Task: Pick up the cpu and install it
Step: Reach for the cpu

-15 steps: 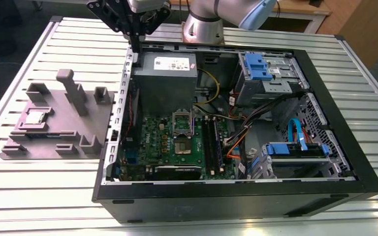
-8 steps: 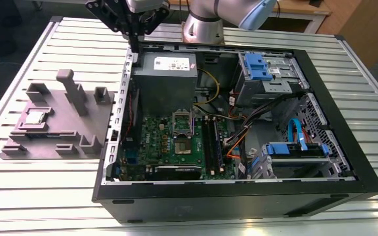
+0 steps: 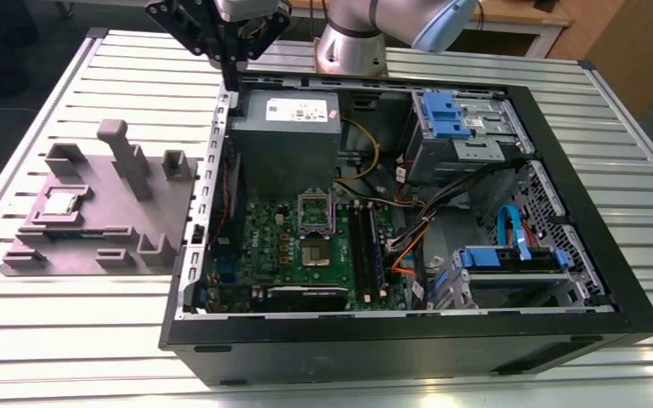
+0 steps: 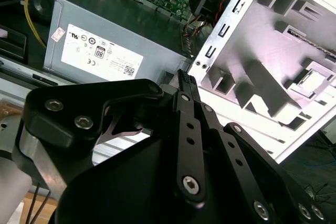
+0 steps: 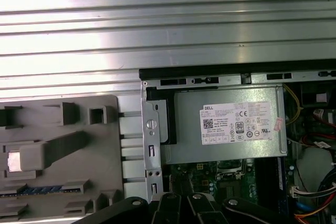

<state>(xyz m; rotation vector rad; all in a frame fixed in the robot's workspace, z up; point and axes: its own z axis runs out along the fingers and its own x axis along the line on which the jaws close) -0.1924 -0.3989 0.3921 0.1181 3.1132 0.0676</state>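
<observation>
1. Jaws: pressed together, gripping nothing, hanging over the rear corner of the open computer case (image 3: 417, 340), just above the grey power supply (image 3: 286, 140).
2. cpu (image 3: 64, 202): seated in the grey fixture (image 3: 122, 212) on the desk (image 3: 77, 314), well apart from the jaws, outside the case wall.

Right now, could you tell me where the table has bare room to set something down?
The table is bare on the exterior view's left, between the grey holder and either table edge. A narrower strip lies on the exterior view's right of the computer case. Inside the case, cables and drive cages crowd everything.
</observation>
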